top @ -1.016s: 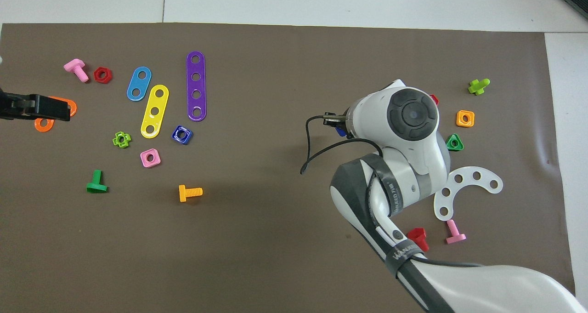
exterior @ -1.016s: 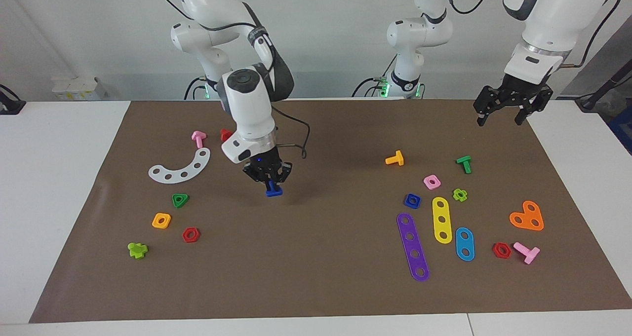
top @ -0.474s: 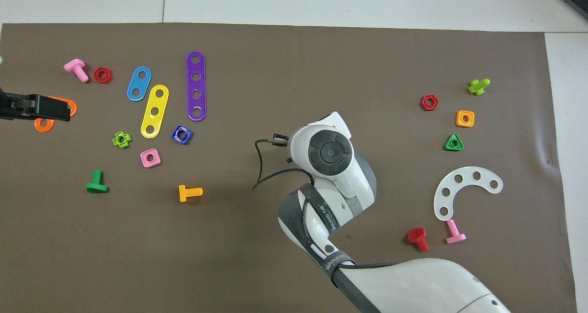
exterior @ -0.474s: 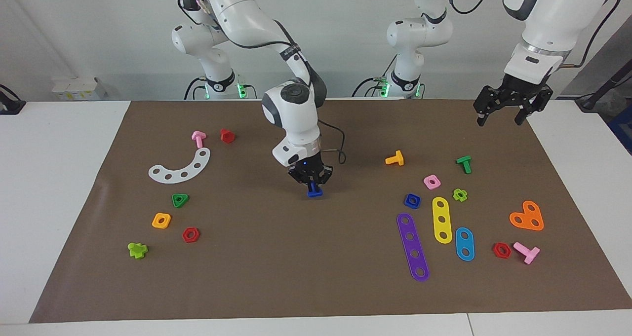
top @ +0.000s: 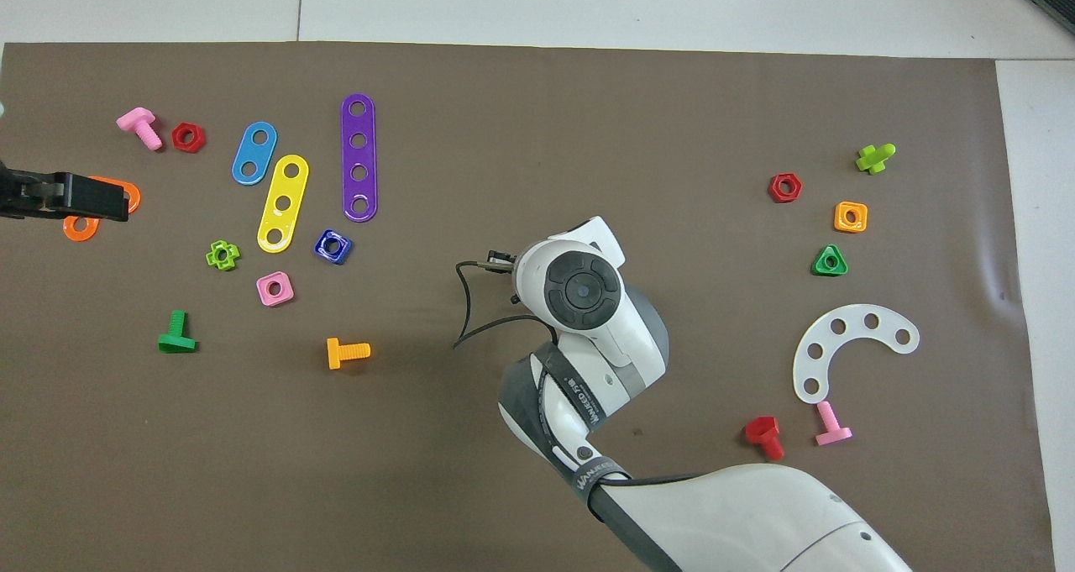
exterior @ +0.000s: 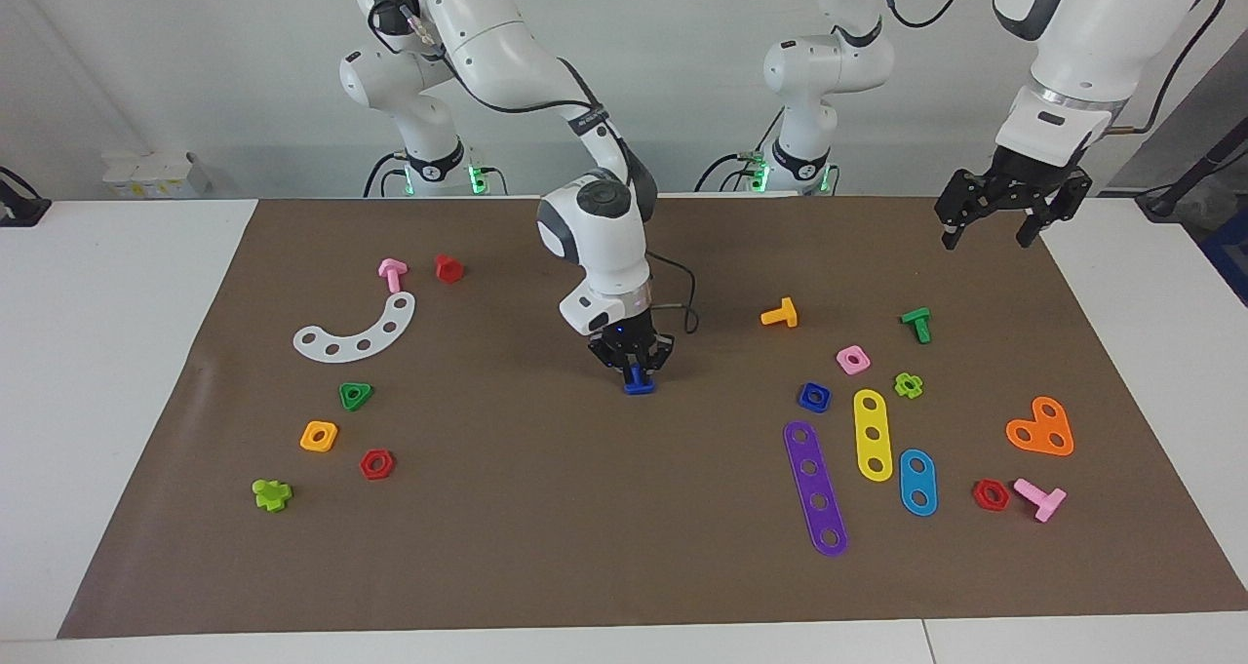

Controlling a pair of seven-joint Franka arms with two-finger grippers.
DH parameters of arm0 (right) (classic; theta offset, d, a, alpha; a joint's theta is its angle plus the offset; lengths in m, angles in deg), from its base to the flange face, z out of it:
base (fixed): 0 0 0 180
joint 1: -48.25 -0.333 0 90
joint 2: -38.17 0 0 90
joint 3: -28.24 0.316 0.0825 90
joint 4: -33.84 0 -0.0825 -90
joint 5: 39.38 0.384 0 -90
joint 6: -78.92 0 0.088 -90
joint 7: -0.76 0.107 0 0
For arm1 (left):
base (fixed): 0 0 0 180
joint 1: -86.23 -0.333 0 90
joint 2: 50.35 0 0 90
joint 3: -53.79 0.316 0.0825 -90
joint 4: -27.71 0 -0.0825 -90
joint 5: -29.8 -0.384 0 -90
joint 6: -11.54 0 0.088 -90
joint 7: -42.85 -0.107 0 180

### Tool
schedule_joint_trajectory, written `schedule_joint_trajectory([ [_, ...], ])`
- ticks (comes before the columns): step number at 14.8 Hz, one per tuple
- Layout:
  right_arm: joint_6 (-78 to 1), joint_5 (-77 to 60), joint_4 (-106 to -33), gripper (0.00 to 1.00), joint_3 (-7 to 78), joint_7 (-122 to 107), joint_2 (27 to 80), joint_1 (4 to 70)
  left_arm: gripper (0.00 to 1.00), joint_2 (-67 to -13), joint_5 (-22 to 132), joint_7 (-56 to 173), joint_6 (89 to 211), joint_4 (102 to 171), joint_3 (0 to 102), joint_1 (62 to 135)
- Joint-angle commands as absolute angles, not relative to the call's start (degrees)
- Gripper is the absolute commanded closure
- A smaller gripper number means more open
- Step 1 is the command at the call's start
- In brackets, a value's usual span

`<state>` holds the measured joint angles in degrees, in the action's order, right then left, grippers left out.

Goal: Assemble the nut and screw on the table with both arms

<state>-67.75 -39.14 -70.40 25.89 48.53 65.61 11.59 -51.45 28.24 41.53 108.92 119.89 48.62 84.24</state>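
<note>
R gripper (exterior: 638, 370) low at mid-mat, fingers around the blue screw's (exterior: 639, 383) shaft; can't tell if they're gripping or letting go.
Risk: screw, head-down on the mat (exterior: 585, 527), tips or rolls if let go off-square. It's small, dark blue, flat head, stubby shaft. Blue nut (exterior: 814, 397) sits well apart, twd the L arm's end. L gripper (exterior: 990, 226) waits wide over the mat edge.
</note>
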Motion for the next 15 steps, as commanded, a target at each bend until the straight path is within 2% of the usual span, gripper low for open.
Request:
schedule_joint_trajectory([
  [1,-66.0,-40.1,-69.6,0.00,25.7,50.1,63.9,12.3,0.00,-53.2,27.8,42.0,109.3,121.8,48.1,83.5],
  [4,-59.0,-39.4,-69.6,0.00,25.3,49.9,56.2,13.7,0.00,-53.2,27.8,41.9,109.4,121.8,48.2,83.6],
  [7,-51.7,-40.3,-69.6,0.00,25.3,48.1,49.0,18.9,0.00,-53.7,27.8,42.0,107.5,121.7,47.9,84.4],
  [11,-41.7,-40.3,-69.9,0.00,25.3,33.6,41.1,30.1,0.00,-54.7,27.9,41.5,108.0,123.7,47.7,84.0],
  [15,-31.8,-39.7,-69.8,0.00,25.3,19.8,35.7,40.9,0.00,-55.4,31.6,41.9,109.7,127.2,47.6,84.6],
])
